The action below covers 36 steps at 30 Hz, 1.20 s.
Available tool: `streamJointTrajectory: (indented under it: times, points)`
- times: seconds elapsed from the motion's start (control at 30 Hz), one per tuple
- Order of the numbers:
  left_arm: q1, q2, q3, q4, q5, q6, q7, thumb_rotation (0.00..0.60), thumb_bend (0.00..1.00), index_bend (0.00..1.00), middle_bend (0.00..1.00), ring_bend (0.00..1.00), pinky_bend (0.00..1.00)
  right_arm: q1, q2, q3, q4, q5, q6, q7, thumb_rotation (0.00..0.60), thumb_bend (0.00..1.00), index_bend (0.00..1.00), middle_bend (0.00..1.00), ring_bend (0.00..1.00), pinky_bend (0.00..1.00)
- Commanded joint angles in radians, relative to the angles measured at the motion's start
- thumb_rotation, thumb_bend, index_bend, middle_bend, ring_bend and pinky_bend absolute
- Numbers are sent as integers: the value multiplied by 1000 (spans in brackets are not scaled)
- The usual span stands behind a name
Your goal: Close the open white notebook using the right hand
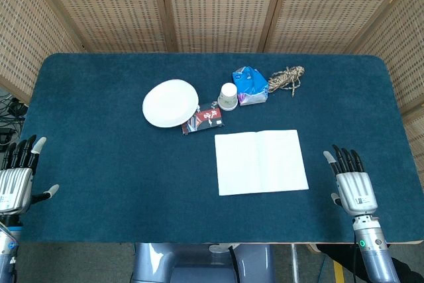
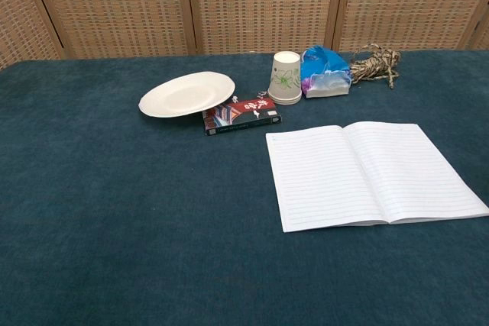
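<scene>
The notebook (image 1: 261, 162) lies open and flat near the table's (image 1: 99, 130) middle, a little right of centre. The right hand (image 1: 352, 183) rests at the front right corner, fingers spread, holding nothing; the left hand (image 1: 18, 173) sits likewise at the front left corner. The risk I judge: thin pages could slip or crease if only the top leaf gets lifted instead of the whole right half. The pages show ruled lines only. The small book (image 2: 241, 114) under the plate (image 2: 187, 94) carries print too small to read.

1. White plate (image 2: 186, 93), rim resting on small dark book (image 2: 241, 115).
2. Upturned paper cup (image 2: 286, 78) just beside blue packet (image 2: 324, 72).
3. Twine bundle (image 2: 374, 65) right of packet.
4. Blue table cloth (image 2: 114, 211); wicker screens (image 2: 260, 1) behind.
</scene>
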Motion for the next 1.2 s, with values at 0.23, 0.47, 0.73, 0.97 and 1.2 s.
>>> streamJointTrajectory:
  times: [0.23,0.47,0.73,0.97,1.2]
  points:
    - [-1,-1,0,0,0,4,-2,600,108,0,0,0,0,0,1,5,5,7,-1,14,600,143,0,0,0,0]
    - [1,5,-3,-5,5,14,-14,600,108,0,0,0,0,-2,2,5,2,1,7,21,600,144,0,0,0,0]
    - [1,13,-8,-9,-1,15,-23,600,108,0,0,0,0,-5,-1,7,4,-3,17,25,600,143,0,0,0,0]
    - [4,16,-8,-8,-8,17,-28,600,108,0,0,0,0,-4,-1,6,-1,-7,18,28,600,144,0,0,0,0]
    - [6,18,-7,-9,-6,19,-32,600,108,0,0,0,0,-1,-1,5,-8,-12,14,33,600,144,0,0,0,0]
